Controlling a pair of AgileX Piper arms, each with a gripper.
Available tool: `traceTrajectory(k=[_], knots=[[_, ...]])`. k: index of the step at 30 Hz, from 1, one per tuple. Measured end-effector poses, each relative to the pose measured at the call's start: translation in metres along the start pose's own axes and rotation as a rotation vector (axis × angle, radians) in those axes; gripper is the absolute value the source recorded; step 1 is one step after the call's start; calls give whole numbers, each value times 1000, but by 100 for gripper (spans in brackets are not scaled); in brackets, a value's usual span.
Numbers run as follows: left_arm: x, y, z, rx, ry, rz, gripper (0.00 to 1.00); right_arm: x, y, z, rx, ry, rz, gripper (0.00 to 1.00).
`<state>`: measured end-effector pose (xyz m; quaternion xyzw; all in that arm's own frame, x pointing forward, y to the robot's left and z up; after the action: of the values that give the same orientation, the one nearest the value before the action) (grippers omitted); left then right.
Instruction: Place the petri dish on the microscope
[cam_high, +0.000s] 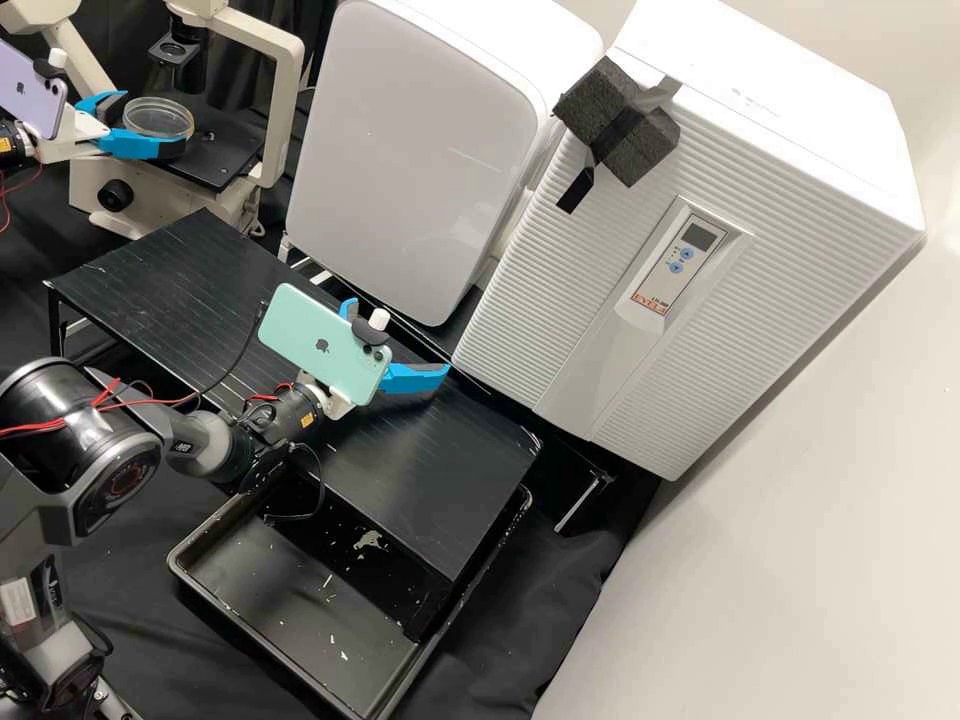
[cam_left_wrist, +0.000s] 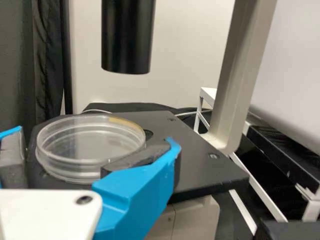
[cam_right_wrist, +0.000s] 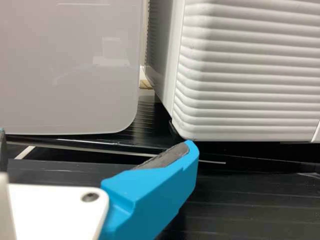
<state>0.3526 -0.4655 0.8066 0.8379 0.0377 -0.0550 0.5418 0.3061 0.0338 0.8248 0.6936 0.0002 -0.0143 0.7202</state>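
On the black stage (cam_left_wrist: 200, 160) of the microscope (cam_high: 284, 115), has the clear round petri dish (cam_left_wrist: 90, 147) lying level, below the height of the black tube (cam_left_wrist: 127, 37). Holds the left gripper (cam_high: 156, 118) around it with blue fingers spread wide, one visibly apart from the rim, the other close against the near side; cannot tell whether touching. Grips nothing firmly there. Over the black slatted rack (cam_high: 440, 470), in front of the white ribbed cabinet (cam_high: 600, 330) and the smooth white unit (cam_high: 410, 160), holds the right gripper (cam_high: 400, 337) wide open and empty.
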Motion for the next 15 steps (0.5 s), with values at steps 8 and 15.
traceTrajectory(k=[8,15], knots=[[-31,-5,0,-16,13,-35,100,0,0,0,0,0,0,100],[-63,-15,3,-27,15,-67,100,0,0,0,0,0,0,100]])
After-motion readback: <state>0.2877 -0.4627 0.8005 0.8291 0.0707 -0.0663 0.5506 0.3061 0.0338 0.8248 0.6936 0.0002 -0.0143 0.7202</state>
